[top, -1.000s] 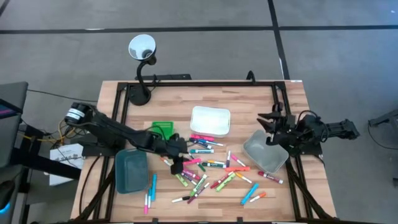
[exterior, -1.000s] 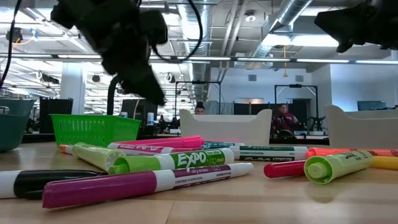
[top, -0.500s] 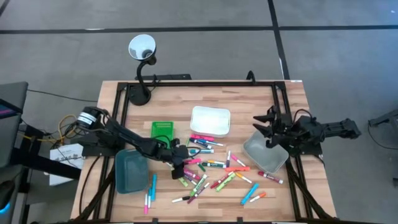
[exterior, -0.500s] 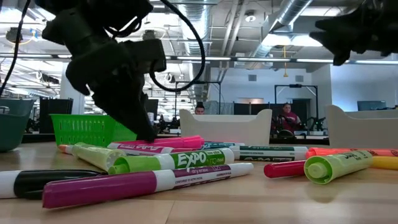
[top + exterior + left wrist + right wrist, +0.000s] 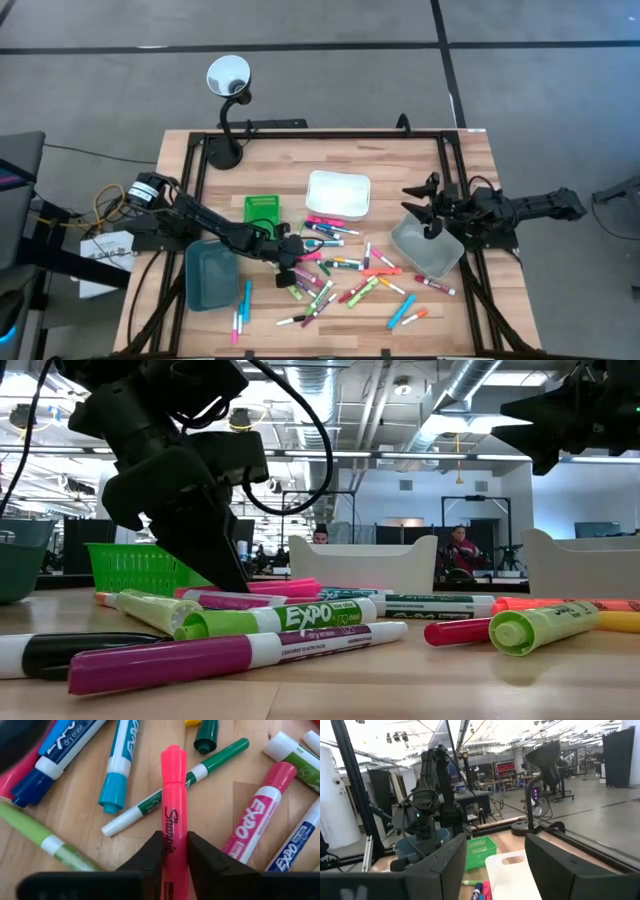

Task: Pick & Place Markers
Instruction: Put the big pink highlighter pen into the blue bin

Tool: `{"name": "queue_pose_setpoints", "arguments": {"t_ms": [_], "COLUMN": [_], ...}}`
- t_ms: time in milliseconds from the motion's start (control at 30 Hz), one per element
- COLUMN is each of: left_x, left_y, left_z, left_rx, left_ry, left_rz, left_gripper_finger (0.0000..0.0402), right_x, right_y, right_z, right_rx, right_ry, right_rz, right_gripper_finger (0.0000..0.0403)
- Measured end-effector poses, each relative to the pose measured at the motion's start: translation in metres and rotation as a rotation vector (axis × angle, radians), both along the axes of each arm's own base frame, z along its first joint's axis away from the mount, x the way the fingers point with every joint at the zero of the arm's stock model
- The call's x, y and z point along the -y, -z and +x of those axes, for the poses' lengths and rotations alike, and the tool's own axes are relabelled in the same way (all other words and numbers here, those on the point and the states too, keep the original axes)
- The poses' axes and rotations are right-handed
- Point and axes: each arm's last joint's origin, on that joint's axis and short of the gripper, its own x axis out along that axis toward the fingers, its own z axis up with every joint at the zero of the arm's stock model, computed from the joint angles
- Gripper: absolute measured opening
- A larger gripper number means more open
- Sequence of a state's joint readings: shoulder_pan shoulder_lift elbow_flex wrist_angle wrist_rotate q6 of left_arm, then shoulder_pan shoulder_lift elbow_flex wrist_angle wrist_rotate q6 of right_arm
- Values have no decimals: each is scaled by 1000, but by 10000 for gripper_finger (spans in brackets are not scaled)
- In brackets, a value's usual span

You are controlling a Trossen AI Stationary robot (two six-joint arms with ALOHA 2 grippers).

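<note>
The left end effector is down on the tabletop at the left-middle part of the marker pile, clenched on a pink Sharpie marker whose capped end juts forward past its fingertips; other markers lie scattered just beyond. The right end effector hovers released above the clear grey tray.

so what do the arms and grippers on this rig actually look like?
Both arms are dark, nearly black, with jointed links. The left arm has a silver-ringed joint near its base, and black cables loop over its wrist. The left gripper has two dark wedge-shaped fingers. The right gripper has broad, flat dark fingers. No markings visible.
</note>
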State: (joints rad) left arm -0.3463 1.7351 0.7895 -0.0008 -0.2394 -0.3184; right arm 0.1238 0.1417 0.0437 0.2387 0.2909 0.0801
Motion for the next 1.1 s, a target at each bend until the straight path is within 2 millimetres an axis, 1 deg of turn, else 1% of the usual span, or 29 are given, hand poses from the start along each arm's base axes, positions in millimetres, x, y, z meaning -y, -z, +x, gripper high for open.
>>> {"name": "queue_pose_setpoints", "arguments": {"t_ms": [33,267,367,467,567,633,733,833,900,967,1100], "left_x": [0,0,0,-1,-4,-6,-6,-5,-5,-3,4], "left_y": [0,0,-6,-23,-52,-74,-104,-124,-132,-136,-131], "left_z": [0,0,0,-2,-8,-16,-36,-61,-78,-95,-123], "left_rx": [1,4,22,81,173,234,289,285,277,251,91], "left_ry": [0,-4,-4,-4,-14,-25,-17,-58,-140,-200,-300], "left_rz": [0,4,-2,-12,-34,-68,-110,-171,-213,-243,-343], "left_gripper_finger": [53,54,60,60,59,62,64,64,65,65,65], "right_x": [0,0,0,0,0,0,0,0,0,0,0], "right_y": [0,1,-1,-4,-5,-5,-6,-6,-8,-9,-9], "right_z": [0,1,1,0,0,0,0,0,-1,-1,-1], "right_rx": [-1,-7,10,39,55,57,56,59,73,85,92], "right_ry": [0,0,0,-1,-1,-1,0,5,7,7,7], "right_rz": [0,-1,1,5,7,7,1,-24,-25,-24,-23], "right_gripper_finger": [190,176,172,171,171,173,173,172,171,171,172]}}
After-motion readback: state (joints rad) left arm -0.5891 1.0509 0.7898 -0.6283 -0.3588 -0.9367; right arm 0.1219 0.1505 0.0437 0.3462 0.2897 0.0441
